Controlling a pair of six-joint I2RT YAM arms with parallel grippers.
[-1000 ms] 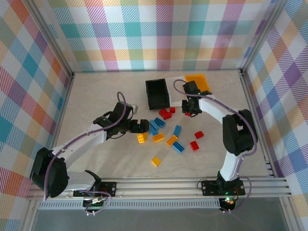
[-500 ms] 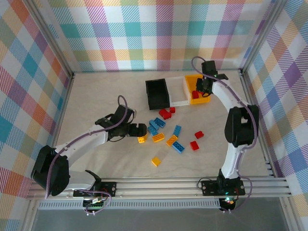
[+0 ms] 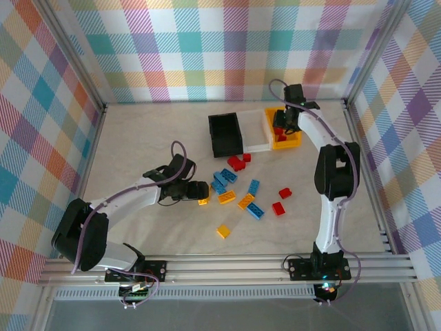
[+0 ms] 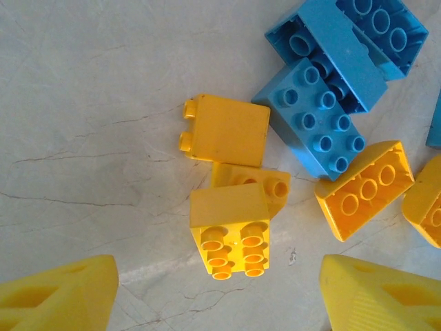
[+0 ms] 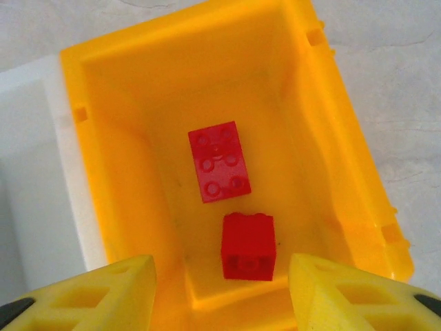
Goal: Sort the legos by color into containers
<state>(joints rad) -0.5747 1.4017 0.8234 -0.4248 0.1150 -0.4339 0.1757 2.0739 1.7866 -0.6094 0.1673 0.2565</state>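
Note:
In the left wrist view my left gripper (image 4: pixel 219 298) is open, its yellow fingers (image 4: pixel 58 296) standing either side of a yellow lego (image 4: pixel 231 231) without touching it. More yellow (image 4: pixel 227 129) and blue legos (image 4: pixel 313 117) lie just beyond. From above, the left gripper (image 3: pixel 198 191) sits at the left edge of the scattered legos (image 3: pixel 227 197). My right gripper (image 3: pixel 282 126) hangs open over the yellow-orange container (image 3: pixel 295 140). Two red legos (image 5: pixel 219 161) (image 5: pixel 248 246) lie on that container's floor (image 5: pixel 138 172), clear of both fingers (image 5: pixel 358 289).
A black container (image 3: pixel 226 134) and a white container (image 3: pixel 256 143) stand beside the yellow-orange one at the back. Red (image 3: pixel 236 163), blue (image 3: pixel 255 211) and yellow legos (image 3: pixel 223 232) are strewn mid-table. Checked walls enclose the table on three sides.
My right arm swung from the red legos back to the yellow-orange container and opened, leaving a red lego inside. My left gripper moved down toward the yellow lego, its jaws narrowing.

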